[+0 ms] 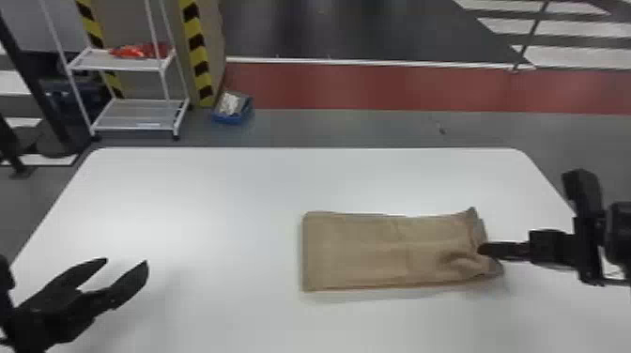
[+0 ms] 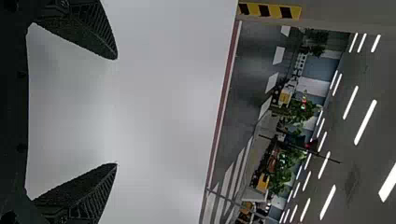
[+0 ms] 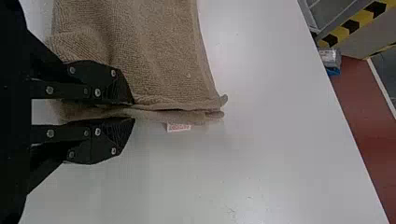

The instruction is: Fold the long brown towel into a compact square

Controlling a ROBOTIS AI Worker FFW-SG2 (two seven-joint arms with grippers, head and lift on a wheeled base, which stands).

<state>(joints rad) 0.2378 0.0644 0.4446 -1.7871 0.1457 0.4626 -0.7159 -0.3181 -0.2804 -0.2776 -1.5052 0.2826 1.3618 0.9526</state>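
The brown towel (image 1: pixel 357 251) lies as a folded flat rectangle on the right half of the table, its right end rumpled and slightly raised. At that end my right gripper (image 1: pixel 483 249) is closed on the towel's edge. In the right wrist view the right gripper (image 3: pixel 133 111) pinches layers of the towel (image 3: pixel 154 56), and a small white tag (image 3: pixel 179 127) sticks out beside the fold. Over the table's left front part, well away from the towel, my left gripper (image 1: pixel 126 265) stands open. The left wrist view has the left gripper (image 2: pixel 116 111) with wide-apart fingers and nothing between them.
The white table (image 1: pixel 188 197) has its far edge ahead and rounded corners. Beyond it on the floor stand a white wire shelf (image 1: pixel 136 115) and a blue box (image 1: pixel 232 109), near a pillar (image 1: pixel 206 51) with yellow and black stripes.
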